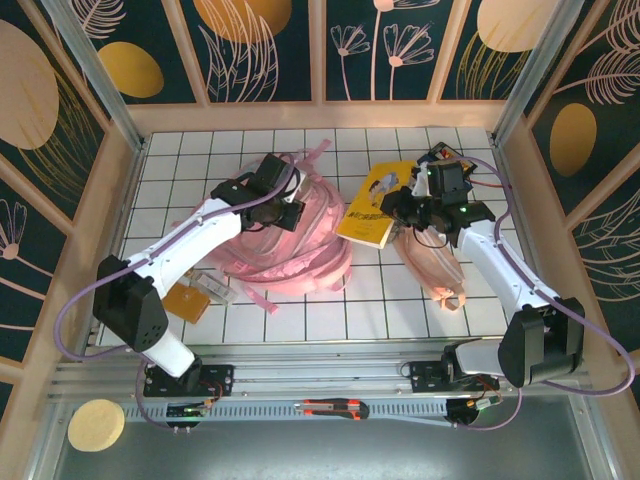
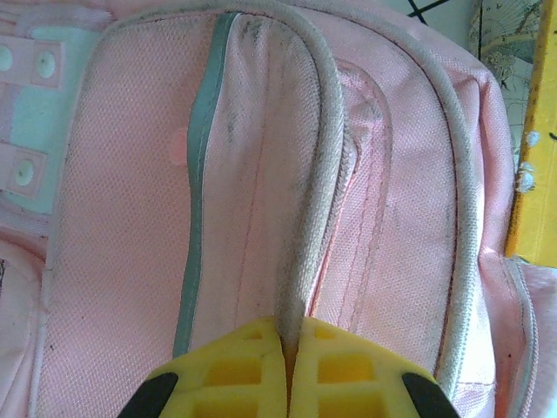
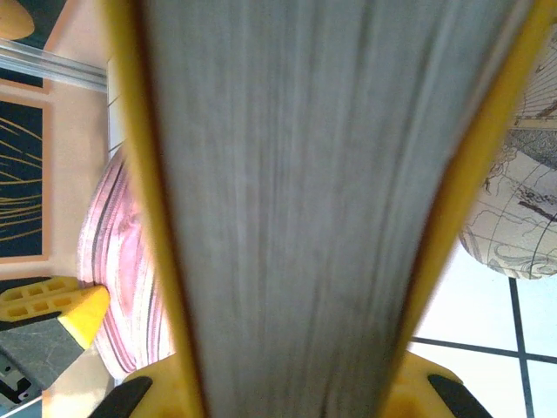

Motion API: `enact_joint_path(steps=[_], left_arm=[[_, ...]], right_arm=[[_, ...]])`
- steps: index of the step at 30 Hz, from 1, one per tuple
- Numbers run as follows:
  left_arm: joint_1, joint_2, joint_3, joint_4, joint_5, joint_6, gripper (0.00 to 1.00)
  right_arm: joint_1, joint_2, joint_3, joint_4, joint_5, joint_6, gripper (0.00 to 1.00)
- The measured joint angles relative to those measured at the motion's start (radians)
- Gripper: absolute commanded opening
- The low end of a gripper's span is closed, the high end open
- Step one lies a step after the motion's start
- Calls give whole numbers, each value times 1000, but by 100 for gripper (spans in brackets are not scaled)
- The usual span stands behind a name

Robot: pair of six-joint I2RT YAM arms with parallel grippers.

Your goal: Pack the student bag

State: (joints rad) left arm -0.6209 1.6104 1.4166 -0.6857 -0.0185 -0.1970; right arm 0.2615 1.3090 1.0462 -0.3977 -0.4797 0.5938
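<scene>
Student bag [image 1: 300,250] is laid on the table [image 1: 385,312], left of centre. Left tool [image 2: 290,348] is pinched on its piped rim. Right tool [image 3: 291,394] is clamped on yellow book [image 1: 372,205] just beside. Likely step: opening the bag. Next: rim lifted, book slid in.

Tabletop [image 1: 400,310] holdings, by position:

- Student bag [image 1: 300,250]: lying left of centre, toward the rear.
- Left hand [image 1: 290,212]: on top of the bag, clamped on a raised seam ridge [image 2: 318,174].
- Book [image 1: 372,205]: just right of the bag, beside its rear right edge, gripped edge-on in the right hand [image 1: 398,207].
- Pouch [image 1: 435,268]: right of the bag, in front of the book, under the right arm.
- Small flat packet [image 1: 187,301]: in front of the bag's left corner, beside the left arm.
- Utility knife [image 1: 335,408]: on the near rail, between the two arm bases.
- Round pad [image 1: 96,424]: near left corner, below the tabletop edge.
</scene>
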Motion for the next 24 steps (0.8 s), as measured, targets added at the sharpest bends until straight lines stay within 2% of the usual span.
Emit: enact_joint_path(steps=[8, 16, 20, 24], left_arm=[[19, -9, 1, -7, 36, 13, 0], [26, -17, 4, -8, 36, 14, 0], [30, -22, 24, -15, 37, 14, 0], [34, -30, 36, -17, 41, 14, 0]], right_arm=[[0, -13, -25, 18, -9, 40, 0], [-21, -91, -83, -32, 143, 111, 0], [-15, -138, -174, 31, 109, 174, 0], [48, -98, -195, 130, 56, 212, 0]])
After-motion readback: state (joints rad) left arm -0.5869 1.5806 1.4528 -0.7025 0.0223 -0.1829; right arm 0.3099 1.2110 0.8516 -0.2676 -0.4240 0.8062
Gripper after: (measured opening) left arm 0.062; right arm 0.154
